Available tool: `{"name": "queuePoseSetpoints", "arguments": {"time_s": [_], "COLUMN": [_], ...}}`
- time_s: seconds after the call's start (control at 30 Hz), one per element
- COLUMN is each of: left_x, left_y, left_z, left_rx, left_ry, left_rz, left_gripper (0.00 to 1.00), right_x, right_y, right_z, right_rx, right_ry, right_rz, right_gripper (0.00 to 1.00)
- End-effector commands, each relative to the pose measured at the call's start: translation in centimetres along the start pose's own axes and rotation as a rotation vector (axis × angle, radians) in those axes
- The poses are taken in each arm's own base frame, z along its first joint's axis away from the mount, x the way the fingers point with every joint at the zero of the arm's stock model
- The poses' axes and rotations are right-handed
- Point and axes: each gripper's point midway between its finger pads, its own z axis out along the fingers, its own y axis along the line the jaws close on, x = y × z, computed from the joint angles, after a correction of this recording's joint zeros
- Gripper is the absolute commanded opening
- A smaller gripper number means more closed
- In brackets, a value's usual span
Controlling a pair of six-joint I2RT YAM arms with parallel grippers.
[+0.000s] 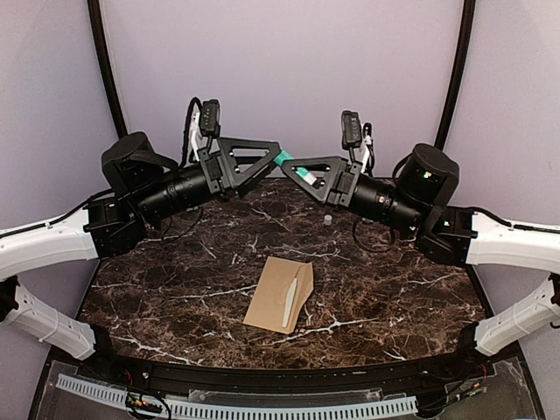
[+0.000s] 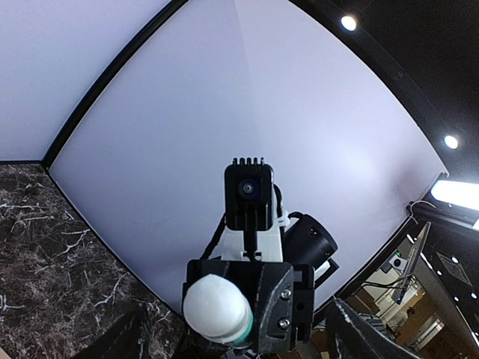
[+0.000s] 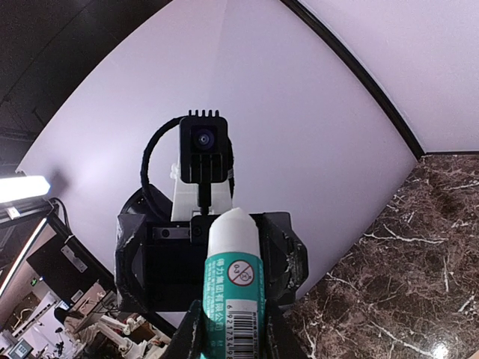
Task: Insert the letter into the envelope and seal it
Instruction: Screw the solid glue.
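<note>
right fingers pinch a glue stick; envelope lies flat on table.

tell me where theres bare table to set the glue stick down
Bare marble lies left of the envelope out to the left edge of the table, and likewise right of it. Crowded: back middle, where the left gripper and right gripper meet at the glue stick above the small white cap.

Arms raised, tips meeting: left gripper spread wide, right gripper clamped on glue stick.
</note>
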Motion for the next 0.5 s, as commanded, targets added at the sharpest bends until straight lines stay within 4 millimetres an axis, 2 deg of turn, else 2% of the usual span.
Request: {"name": "queuePoseSetpoints", "arguments": {"time_s": [0.0,0.07,0.23,0.47], "left_x": [-1.56,-1.46,-1.43,-1.16], "left_y": [-2.1,-2.03,-2.01,-1.69], "left_z": [0.1,0.27,0.48,0.76], "left_rx": [0.059,0.059,0.064,0.06], "left_ry": [-0.04,-0.034,-0.033,-0.026], "left_rz": [0.012,0.01,0.002,-0.013], "left_gripper": [0.78,0.73,0.52,0.38], "right_x": [-1.1,-1.09,-0.94,-0.81], "right_y": [2.24,2.24,2.24,2.02], "right_z": [0.2,0.31,0.38,0.41], "right_rx": [-0.072,-0.074,-0.076,-0.07], "right_ry": [-0.033,-0.031,-0.024,-0.022], "right_rz": [-0.018,-0.018,-0.015,-0.013], "right_gripper": [0.0,0.0,0.0,0.0]}}
